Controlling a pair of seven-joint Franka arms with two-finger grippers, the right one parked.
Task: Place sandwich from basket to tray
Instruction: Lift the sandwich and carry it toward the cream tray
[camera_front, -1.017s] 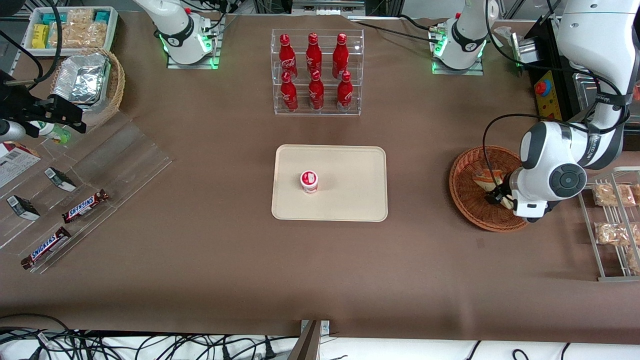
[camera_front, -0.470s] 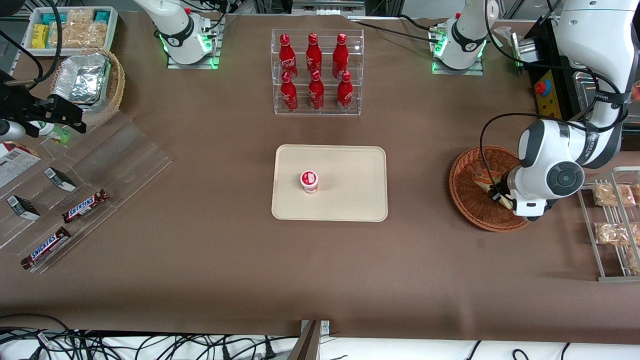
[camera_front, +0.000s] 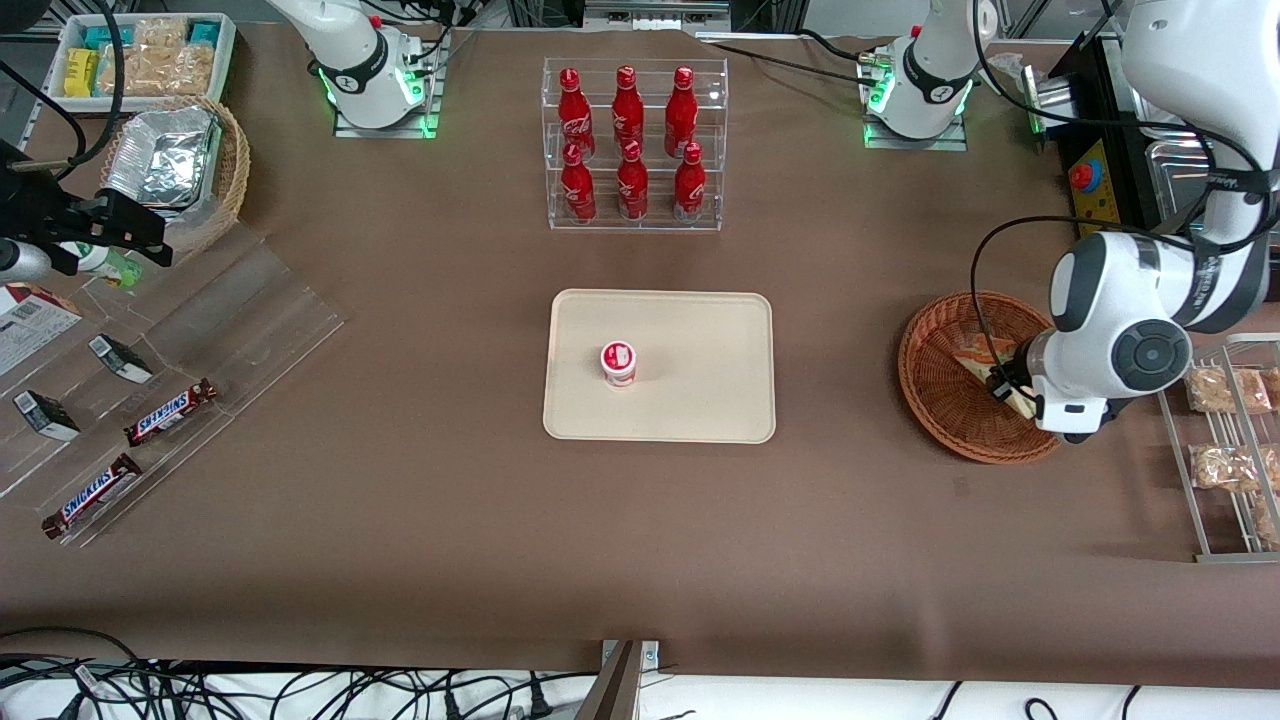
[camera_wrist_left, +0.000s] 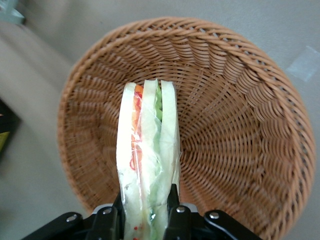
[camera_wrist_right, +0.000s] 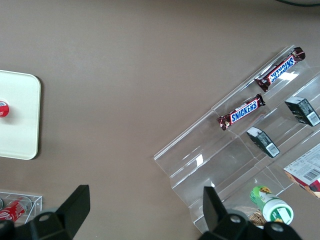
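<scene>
Currently claw (camera_wrist_left: 145, 212) pinches sandwich (camera_wrist_left: 147, 165) by one narrow end, low over basket (camera_wrist_left: 240, 125); slick wrap may slip or swing loose before reaching tray (camera_front: 700, 400).

High front overview, close wrist views (both downward), shared basket (camera_front: 960, 400)

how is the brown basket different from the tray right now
The basket is round, reddish-brown wicker; the tray is rectangular, smooth cream. The basket holds the sandwich, clamped by the gripper; the tray holds a small red-lidded cup. Both sit on the brown table.
</scene>
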